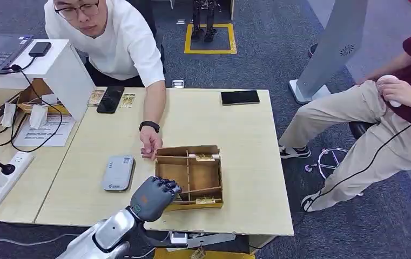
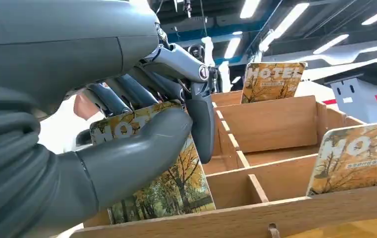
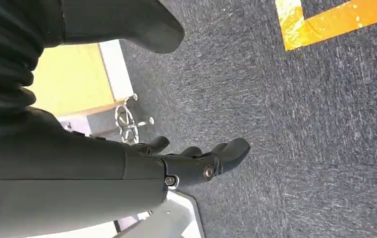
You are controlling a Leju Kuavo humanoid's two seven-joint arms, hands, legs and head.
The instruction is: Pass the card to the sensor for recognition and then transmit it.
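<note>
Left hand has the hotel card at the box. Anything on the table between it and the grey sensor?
Nothing visible. The left hand grips the card at the box's near-left corner; bare tabletop lies between there and the sensor. The person's hand rests farther back, off that line.

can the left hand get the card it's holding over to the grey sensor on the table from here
Probably yes. The left hand grips a card at the wooden box, and the sensor lies close beside it on bare table.
</note>
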